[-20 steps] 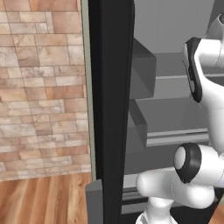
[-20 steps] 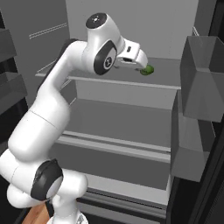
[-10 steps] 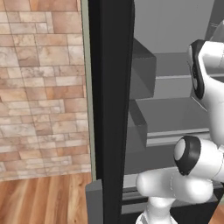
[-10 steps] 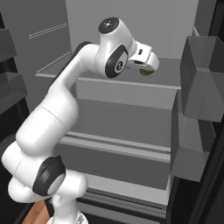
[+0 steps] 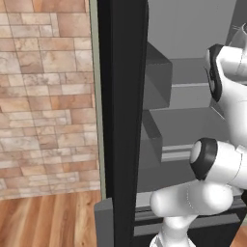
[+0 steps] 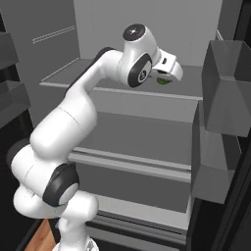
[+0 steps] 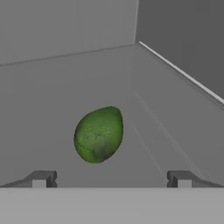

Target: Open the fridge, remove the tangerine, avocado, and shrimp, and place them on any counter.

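Fridge stood open when you checked. Your gripper was spread wide over the upper shelf, empty, tips apart. Avocado lay on that shelf just ahead, between the tips' lines, untouched.

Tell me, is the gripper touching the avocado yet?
Apart. In the hand view the avocado lies on the shelf, with bare shelf between it and the open gripper.

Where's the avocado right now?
The avocado lies on the fridge's upper shelf, right of middle, just ahead of the open claw.
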Motion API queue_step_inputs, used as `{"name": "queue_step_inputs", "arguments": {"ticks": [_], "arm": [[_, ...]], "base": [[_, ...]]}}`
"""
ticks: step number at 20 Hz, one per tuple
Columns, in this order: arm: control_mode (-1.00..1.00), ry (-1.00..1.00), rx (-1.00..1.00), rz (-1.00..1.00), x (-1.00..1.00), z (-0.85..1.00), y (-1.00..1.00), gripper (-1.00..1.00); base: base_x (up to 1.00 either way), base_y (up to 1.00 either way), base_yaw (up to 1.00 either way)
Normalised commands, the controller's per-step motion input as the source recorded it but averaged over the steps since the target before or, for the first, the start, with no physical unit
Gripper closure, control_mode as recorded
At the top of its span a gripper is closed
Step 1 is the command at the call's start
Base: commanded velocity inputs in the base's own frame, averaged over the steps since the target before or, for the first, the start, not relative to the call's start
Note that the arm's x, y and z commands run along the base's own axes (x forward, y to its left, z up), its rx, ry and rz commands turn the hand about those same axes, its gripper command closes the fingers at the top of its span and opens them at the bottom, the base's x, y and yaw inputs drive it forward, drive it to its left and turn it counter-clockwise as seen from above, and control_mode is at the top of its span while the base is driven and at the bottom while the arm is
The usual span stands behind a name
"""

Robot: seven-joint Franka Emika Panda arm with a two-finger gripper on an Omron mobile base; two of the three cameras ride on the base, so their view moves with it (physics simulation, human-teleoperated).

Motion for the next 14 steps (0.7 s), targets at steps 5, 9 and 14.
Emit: {"name": "queue_step_inputs", "arguments": {"ticks": [5, 9, 14], "arm": [[-1.00, 0.00, 0.03, 0.00, 0.31, -0.13, -0.12, -1.00], [-1.00, 0.00, 0.03, 0.00, 0.31, -0.14, -0.04, -1.00], [-1.00, 0.00, 0.03, 0.00, 0.26, -0.13, -0.01, -1.00]], "base": [[0.00, 0.00, 0.00], [0.00, 0.00, 0.00], [0.00, 0.00, 0.00]]}}
